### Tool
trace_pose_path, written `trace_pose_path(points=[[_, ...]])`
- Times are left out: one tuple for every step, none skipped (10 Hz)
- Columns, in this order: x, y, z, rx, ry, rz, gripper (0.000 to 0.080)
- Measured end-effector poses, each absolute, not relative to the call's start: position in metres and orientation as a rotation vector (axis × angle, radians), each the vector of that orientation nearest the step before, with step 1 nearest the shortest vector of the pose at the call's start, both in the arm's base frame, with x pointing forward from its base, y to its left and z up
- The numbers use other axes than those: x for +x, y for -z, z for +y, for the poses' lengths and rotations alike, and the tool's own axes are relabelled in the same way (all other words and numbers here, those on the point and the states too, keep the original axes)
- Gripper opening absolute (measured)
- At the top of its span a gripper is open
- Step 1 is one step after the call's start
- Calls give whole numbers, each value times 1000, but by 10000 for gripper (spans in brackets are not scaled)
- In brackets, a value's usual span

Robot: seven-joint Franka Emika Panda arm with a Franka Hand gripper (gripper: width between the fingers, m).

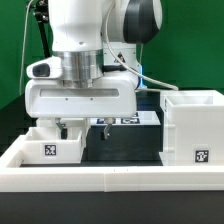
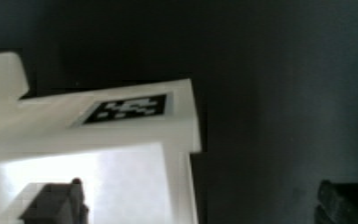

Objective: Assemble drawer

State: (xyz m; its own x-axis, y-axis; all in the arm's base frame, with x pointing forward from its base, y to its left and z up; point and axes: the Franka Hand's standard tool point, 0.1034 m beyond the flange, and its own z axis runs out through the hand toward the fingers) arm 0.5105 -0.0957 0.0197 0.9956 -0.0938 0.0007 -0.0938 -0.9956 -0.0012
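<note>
The step in hand looks like the pickup of the small drawer tray. The gripper (image 1: 84, 130) hangs low with its jaws spread wide and nothing held between them.

Nearest the exterior camera, a white front rail (image 1: 100, 178) runs in front of the small drawer tray (image 1: 50, 148). The tray sits on the dark table (image 1: 125, 150), just behind the rail, with a marker tag on its near face.

The gripper is directly over the tray's side toward the exterior view's right. In the wrist view one finger (image 2: 51, 203) is above the tray (image 2: 87, 150) and the other (image 2: 345, 200) is above bare table, so the tray's wall lies between them, untouched.

The tall drawer housing (image 1: 192, 125) stands well apart from the tray, toward the exterior view's right. The marker board (image 1: 140, 119) lies behind the tray, farthest back.

I judge the next move is a short descent, then closing on that wall.
</note>
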Motion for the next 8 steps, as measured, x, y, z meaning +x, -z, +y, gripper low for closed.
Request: trace_pose_path(points=[[509, -14, -96, -3145, 8, 94, 649], [508, -10, -97, -3149, 6, 23, 649], [507, -9, -98, -3149, 2, -14, 649], [505, -8, -100, -3149, -1, -44, 649], [503, -7, -103, -3149, -5, -48, 649], [502, -6, -103, -3149, -8, -41, 649], [502, -6, -103, -3149, -8, -39, 649], [502, -6, -103, -3149, -8, -40, 536]])
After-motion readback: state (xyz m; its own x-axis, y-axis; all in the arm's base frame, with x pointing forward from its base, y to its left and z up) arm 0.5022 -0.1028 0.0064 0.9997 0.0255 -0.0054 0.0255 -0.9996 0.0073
